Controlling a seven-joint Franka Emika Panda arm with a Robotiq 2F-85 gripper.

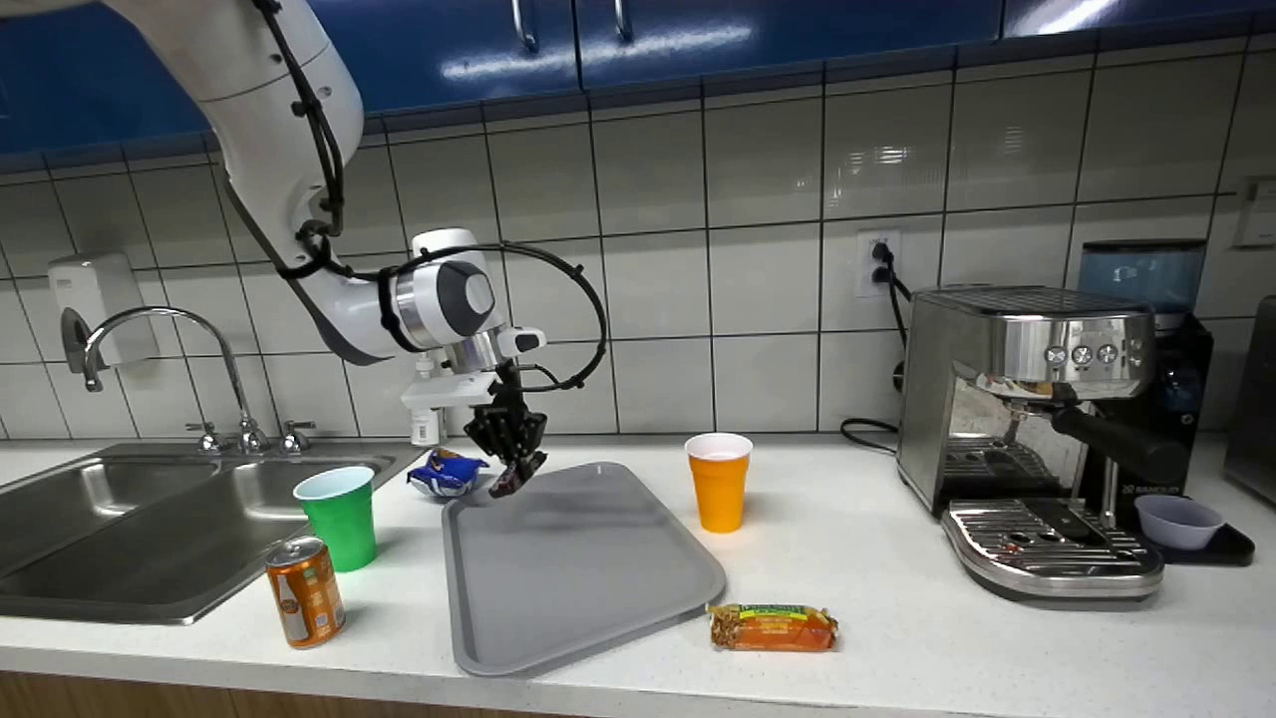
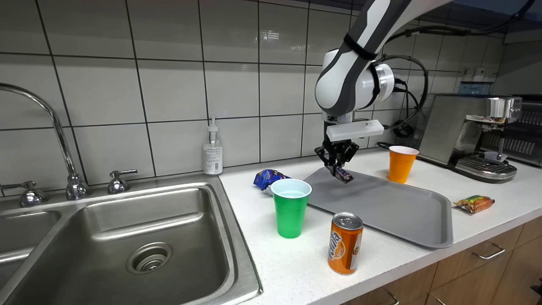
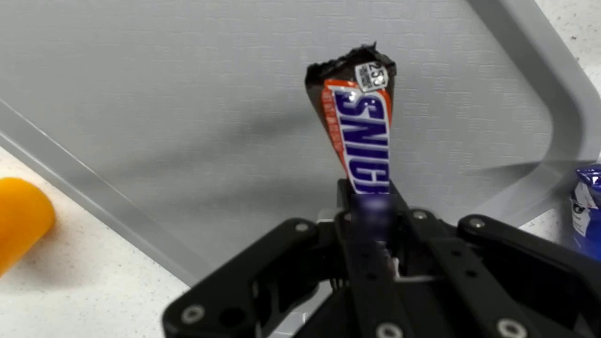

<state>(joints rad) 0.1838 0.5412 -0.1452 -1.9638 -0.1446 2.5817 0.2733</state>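
One Snickers bar (image 3: 359, 126) sits pinched in my nearly closed hand (image 3: 371, 192) in the wrist view, above a grey tray (image 3: 188, 70). In an exterior view, I hold it towards the back edge of the worktop (image 1: 877, 568), near a blue packet (image 1: 447, 473). In an exterior view, an orange can (image 2: 346, 244) stands near the front edge, a green cup (image 2: 291, 209) behind it.

Chrome faucet (image 2: 62, 146) at sink (image 2: 242, 254); espresso machine (image 1: 1017, 439) near grinder (image 1: 1181, 389).
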